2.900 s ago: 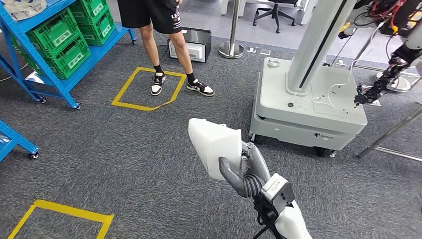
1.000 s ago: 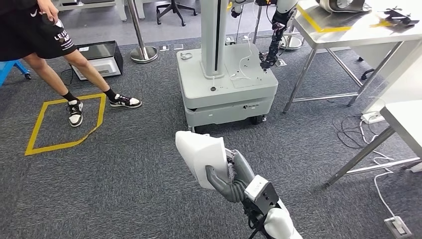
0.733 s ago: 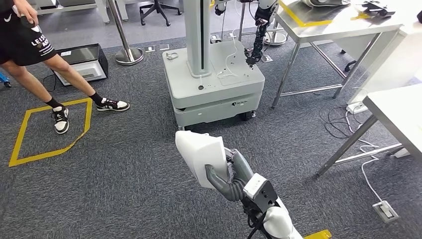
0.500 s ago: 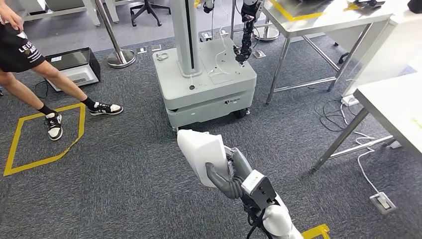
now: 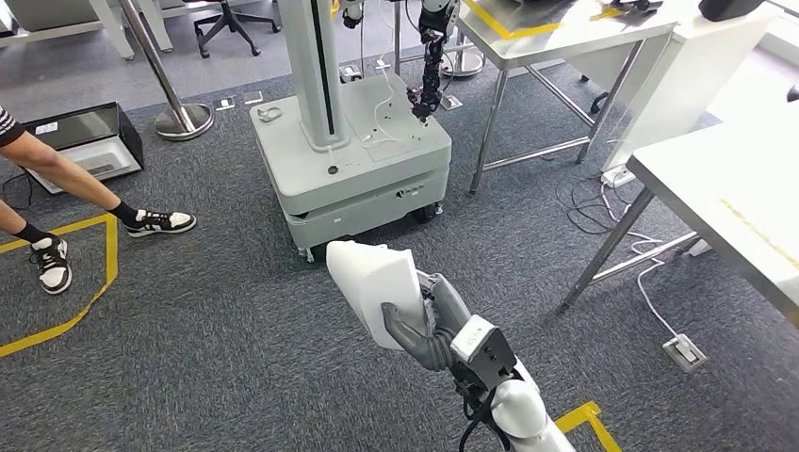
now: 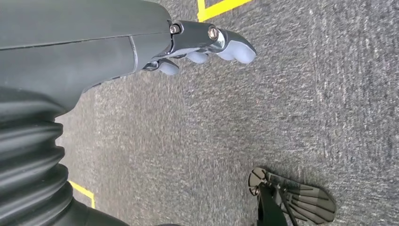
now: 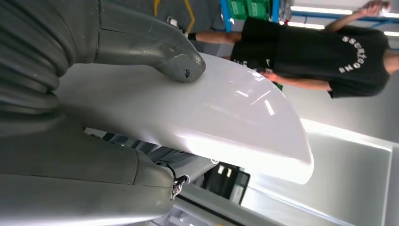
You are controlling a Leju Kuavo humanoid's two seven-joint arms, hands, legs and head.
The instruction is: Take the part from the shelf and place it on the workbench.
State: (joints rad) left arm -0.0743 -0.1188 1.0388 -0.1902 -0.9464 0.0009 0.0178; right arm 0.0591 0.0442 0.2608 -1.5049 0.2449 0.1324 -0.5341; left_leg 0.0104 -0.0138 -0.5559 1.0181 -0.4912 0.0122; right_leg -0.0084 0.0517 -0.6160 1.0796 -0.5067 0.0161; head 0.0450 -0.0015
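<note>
The white part (image 5: pixel 377 287) sits clasped in the right hand (image 5: pixel 429 325), thumb pressed across its face, carried above the carpet. The workbench (image 5: pixel 744 202) lies off to that hand's right, so this looks like mid-carry; next comes closing in. The left hand (image 6: pixel 141 42) hangs empty, fingers loosely apart.

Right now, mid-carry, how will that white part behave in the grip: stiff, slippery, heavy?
The white part likely stays stiff: its curved shell holds shape in the right robot hand. Its glossy, reflective surface suggests it could slip. It is probably light for its size, since one hand carries it.
</note>
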